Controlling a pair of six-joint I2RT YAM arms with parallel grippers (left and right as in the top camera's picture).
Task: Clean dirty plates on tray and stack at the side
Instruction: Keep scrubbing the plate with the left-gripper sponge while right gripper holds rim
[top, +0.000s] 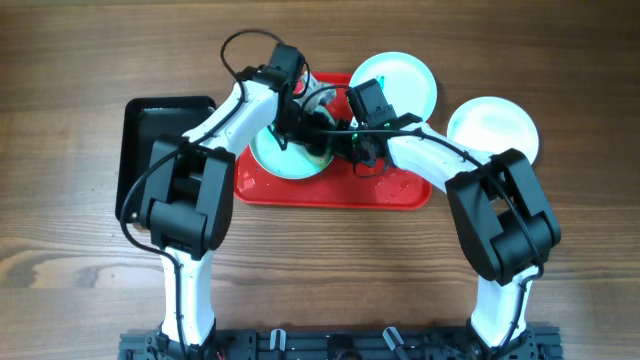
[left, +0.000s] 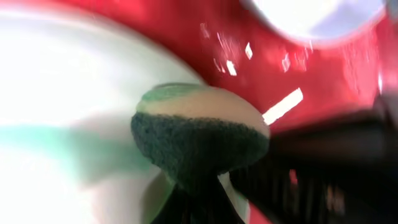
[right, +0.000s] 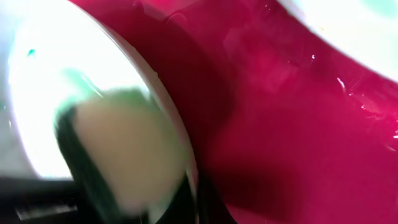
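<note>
One white plate (top: 492, 128) is sitting on the table (top: 80, 250) at right, seemingly done, while the left hand (top: 297, 128), clamped on a sponge (left: 199, 134), is wiping a green-smeared aqua plate (top: 268, 152) lying flat, face up, round with no long axis, at the left end of the red tray (top: 385, 185), a third plate (top: 400, 80) is waiting at its upper right corner, and the right hand (top: 338, 140) is closed.

**Robot test bench, seemingly a laboratory set-up**

A wood-grain tabletop (top: 80, 260) is viewed from directly above. A left arm (top: 185, 200) and a right arm (top: 500, 215), both black and white, are mounted on a black rail (top: 330, 345) at its near edge. A red tray (top: 400, 195), a black tray (top: 140, 125) and plain plates (top: 492, 128) are laid out as test props. The room beyond cannot be seen.
</note>
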